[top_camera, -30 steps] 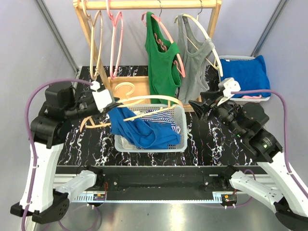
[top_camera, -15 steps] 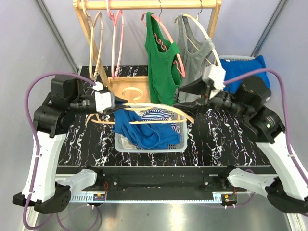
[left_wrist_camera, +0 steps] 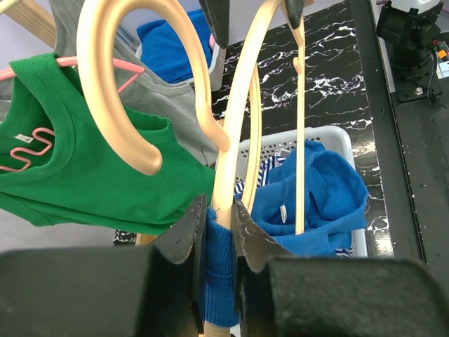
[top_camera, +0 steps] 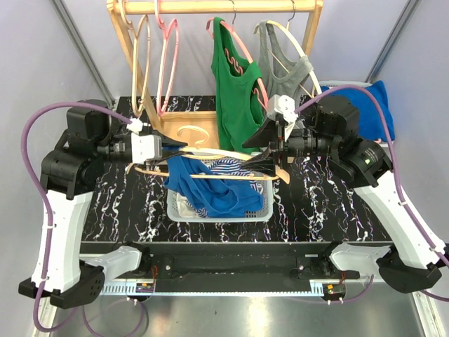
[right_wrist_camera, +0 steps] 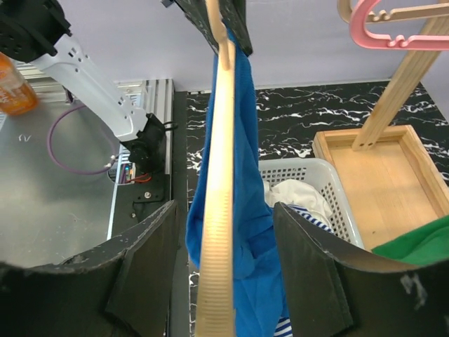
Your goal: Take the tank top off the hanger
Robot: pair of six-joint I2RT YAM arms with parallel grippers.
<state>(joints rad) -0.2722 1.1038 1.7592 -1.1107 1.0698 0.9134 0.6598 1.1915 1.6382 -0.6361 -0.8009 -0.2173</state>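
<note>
As left jaws are clamping the hanger (right_wrist_camera: 214, 232), newly arrived right jaws are straddling it, apart, readying tank top (right_wrist_camera: 249, 232) removal.

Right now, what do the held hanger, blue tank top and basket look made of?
hanger: likely pale wood, smooth, with a ridged bar; could be wood-look plastic.
blue tank top: soft knit fabric, draping in folds.
basket: probably pale plastic, with slotted walls.

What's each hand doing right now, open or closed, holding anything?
Left hand: closed on the wooden hanger and a strap of the blue tank top.
Right hand: open, straddling the hanger, gripping nothing.
</note>
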